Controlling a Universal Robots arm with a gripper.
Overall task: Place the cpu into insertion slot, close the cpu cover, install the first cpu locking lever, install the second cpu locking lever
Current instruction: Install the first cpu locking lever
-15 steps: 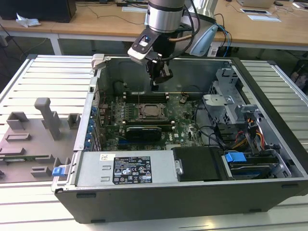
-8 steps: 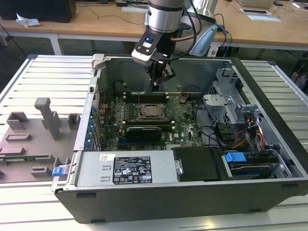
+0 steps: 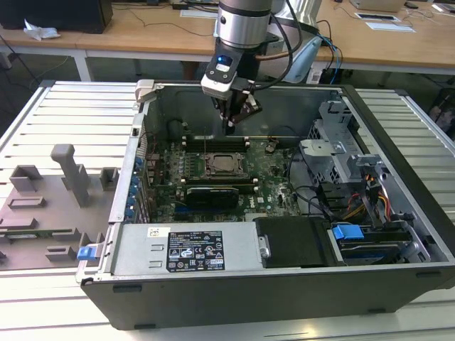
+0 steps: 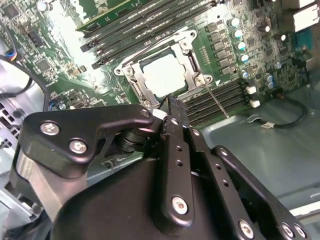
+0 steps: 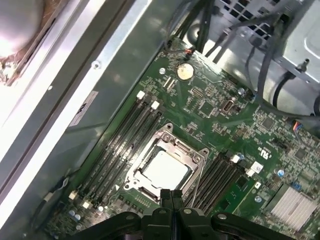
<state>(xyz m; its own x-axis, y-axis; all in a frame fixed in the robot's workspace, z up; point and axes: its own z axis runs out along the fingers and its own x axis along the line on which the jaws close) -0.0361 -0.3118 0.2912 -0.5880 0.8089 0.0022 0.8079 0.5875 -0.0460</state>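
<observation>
While our gripper (image 3: 230, 128), closed and empty, hovers above the cpu cover (image 3: 212, 168) mid-frame, a skewed descent could scrape the cpu (image 5: 165, 171)

One cpu (image 5: 164, 170), one cpu cover (image 5: 176, 143), one green motherboard (image 5: 220, 107).

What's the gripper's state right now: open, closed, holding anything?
Gripper: closed, fingertips pressed together with nothing between them, hanging above the cpu.

Pale wooden desks (image 3: 142, 32) behind, ribbed metal worktable (image 3: 67, 106), grey moulded fixture tray (image 3: 39, 213), even indoor light
</observation>
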